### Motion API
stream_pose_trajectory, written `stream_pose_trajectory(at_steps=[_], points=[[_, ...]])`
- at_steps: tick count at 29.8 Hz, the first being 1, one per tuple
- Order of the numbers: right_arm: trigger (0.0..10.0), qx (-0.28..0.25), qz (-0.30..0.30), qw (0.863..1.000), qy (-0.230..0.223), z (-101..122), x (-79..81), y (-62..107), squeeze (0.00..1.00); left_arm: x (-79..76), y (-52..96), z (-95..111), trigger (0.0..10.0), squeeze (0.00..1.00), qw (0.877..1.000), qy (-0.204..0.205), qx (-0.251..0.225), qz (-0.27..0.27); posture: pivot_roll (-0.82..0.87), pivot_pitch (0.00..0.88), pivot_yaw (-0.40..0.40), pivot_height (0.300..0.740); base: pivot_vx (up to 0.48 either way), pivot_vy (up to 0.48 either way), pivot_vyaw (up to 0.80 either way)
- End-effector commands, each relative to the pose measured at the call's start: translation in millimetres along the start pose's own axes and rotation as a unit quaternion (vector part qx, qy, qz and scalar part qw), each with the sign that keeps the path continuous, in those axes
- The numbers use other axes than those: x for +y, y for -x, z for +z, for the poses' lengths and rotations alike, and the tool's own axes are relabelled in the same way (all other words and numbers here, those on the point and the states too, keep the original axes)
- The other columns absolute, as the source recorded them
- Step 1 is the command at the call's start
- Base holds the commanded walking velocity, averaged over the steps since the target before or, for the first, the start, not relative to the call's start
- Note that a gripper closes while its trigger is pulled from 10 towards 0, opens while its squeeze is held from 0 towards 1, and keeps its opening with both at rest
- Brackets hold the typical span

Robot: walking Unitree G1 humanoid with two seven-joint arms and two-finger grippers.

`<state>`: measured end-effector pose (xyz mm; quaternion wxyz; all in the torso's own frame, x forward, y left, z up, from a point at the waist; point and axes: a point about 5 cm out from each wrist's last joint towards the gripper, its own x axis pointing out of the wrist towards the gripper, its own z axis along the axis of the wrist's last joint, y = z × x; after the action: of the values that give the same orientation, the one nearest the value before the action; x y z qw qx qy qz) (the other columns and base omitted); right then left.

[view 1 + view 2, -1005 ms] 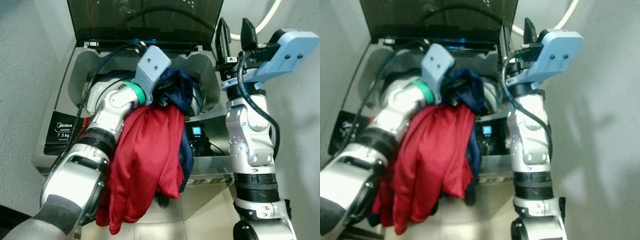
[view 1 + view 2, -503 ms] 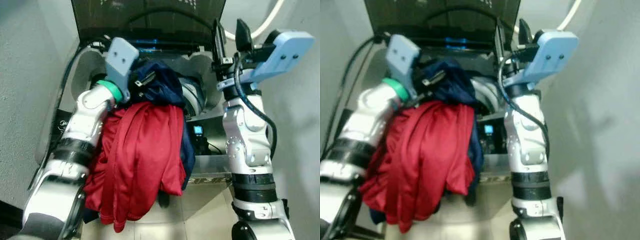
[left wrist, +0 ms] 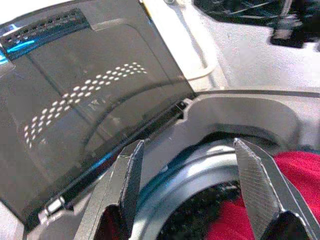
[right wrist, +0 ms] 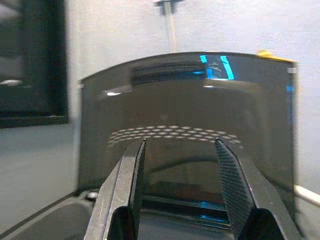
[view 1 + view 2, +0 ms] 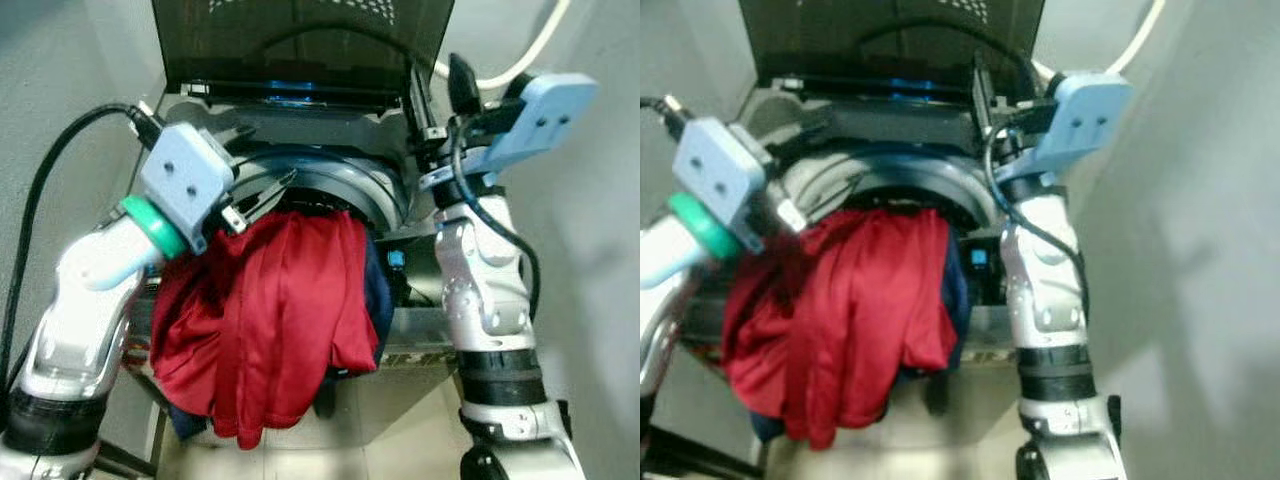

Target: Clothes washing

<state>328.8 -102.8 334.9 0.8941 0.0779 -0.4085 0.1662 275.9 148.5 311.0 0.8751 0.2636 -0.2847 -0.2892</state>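
- So, the red garment [image 5: 275, 320] now hangs over the front rim of the washer tub [image 5: 345, 185], most of it draped down the outside of the machine, with dark blue clothing [image 5: 378, 290] tucked under its right edge.
- Change: a second ago my left gripper [image 5: 262, 193] was buried in the bundle over the tub, navy piece bunched on top. Now it has pulled back up and to the left, and the bundle has dropped lower.
- My read: clothes released but not loaded. The bulk is outside the drum, so it still needs pushing in.
- Left gripper: fingers spread wide apart, nothing between them, hovering just above the tub rim near the top of the red cloth.
- Right gripper [image 4: 177, 192]: raised at the right side of the washer, fingers parted, empty, aimed at the open lid [image 4: 185, 135]. It has barely moved.
- Left wrist view gives what the head views don't: a look into the tub itself, red fabric at the near edge and the dark perforated drum [image 3: 200, 212] exposed beside it.
- Head views give the reverse: how much cloth trails down the washer front, hidden from both wrists.
- Right wrist view adds only the lid's dotted smoked panel.
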Motion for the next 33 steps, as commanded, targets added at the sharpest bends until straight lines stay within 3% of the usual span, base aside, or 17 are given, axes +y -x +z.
stream_pose_trajectory(at_steps=[1,7,11,13,16,20,22,26,29,33], points=[[10.0,0.008,0.007,1.0,-0.007,-4.0,0.0,3.5,0.0,-1.9,6.6,2.9,10.0,0.0,1.0,-0.001,0.009,-0.001,0.15,0.147,-0.059,0.74,0.0,0.0,0.0],[10.0,0.037,0.058,0.997,-0.032,-14.2,9.4,8.2,0.0,-27.3,40.0,2.0,10.0,0.0,0.994,0.078,0.064,-0.052,0.17,0.144,-0.072,0.74,0.0,0.0,0.0],[10.0,0.045,0.067,0.996,-0.042,-15.8,7.9,9.3,0.0,-38.8,52.1,-2.7,10.0,0.0,0.987,0.09,0.101,-0.083,0.18,0.143,-0.074,0.74,0.0,0.0,0.0],[10.0,0.047,0.071,0.995,-0.046,-16.2,7.2,9.7,0.0,-41.9,55.2,-4.5,10.0,0.0,0.985,0.091,0.11,-0.093,0.18,0.143,-0.074,0.74,0.0,0.0,0.0],[10.0,0.054,0.075,0.995,-0.04,-18.0,3.2,12.6,0.0,-42.9,57.4,-13.2,10.0,0.0,0.981,0.139,0.12,-0.069,0.18,0.136,-0.076,0.74,0.0,0.0,0.0],[10.0,0.056,0.075,0.995,-0.038,-19.0,1.7,14.2,0.0,-41.9,56.6,-18.4,10.0,0.0,0.977,0.166,0.121,-0.053,0.17,0.132,-0.075,0.74,0.0,0.0,0.0],[10.0,0.061,0.074,0.995,-0.036,-20.5,0.8,16.5,0.0,-44.5,58.2,-27.3,10.0,0.0,0.97,0.193,0.139,-0.052,0.16,0.129,-0.071,0.74,0.0,0.0,0.0],[10.0,0.068,0.076,0.994,-0.035,-22.2,0.3,19.2,0.0,-50.9,64.2,-40.1,10.0,0.0,0.96,0.206,0.181,-0.06,0.16,0.125,-0.066,0.74,0.0,0.0,0.0],[10.0,0.088,0.105,0.99,-0.039,-25.5,0.6,23.9,0.0,-57.6,69.1,-47.0,10.0,0.0,0.95,0.224,0.207,-0.074,0.15,0.122,-0.065,0.74,0.0,0.0,0.0],[10.0,0.145,0.221,0.964,-0.027,-23.5,-19.8,41.7,0.0,-62.1,67.9,-51.6,10.0,0.0,0.938,0.264,0.213,-0.076,0.15,0.12,-0.062,0.74,0.0,0.0,0.0]])
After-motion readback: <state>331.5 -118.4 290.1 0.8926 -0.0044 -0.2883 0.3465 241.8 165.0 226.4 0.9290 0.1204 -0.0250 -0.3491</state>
